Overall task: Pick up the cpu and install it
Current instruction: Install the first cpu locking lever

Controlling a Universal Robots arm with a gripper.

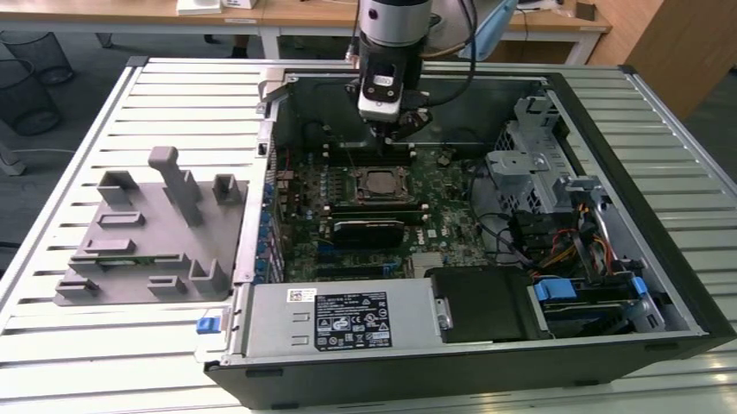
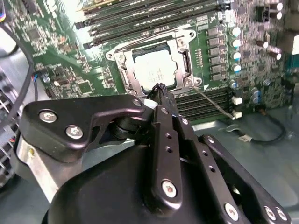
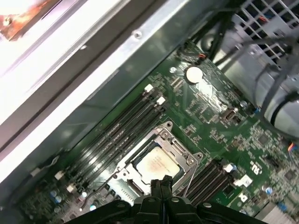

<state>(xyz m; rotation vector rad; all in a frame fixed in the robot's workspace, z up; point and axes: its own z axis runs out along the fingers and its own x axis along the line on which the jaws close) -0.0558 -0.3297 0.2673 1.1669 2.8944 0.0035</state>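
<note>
Though empty, pincer point(image 2: 160, 89) w/ tips together near seated cpu point(image 2: 153, 70).

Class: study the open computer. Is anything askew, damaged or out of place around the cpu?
Nothing stands out. The cpu lies flat and square within its socket frame, and the hand hangs close to its edge.

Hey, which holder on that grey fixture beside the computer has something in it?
The long low holder toward the exterior view's left: a green-edged stick lies in it; the others look bare.
</note>
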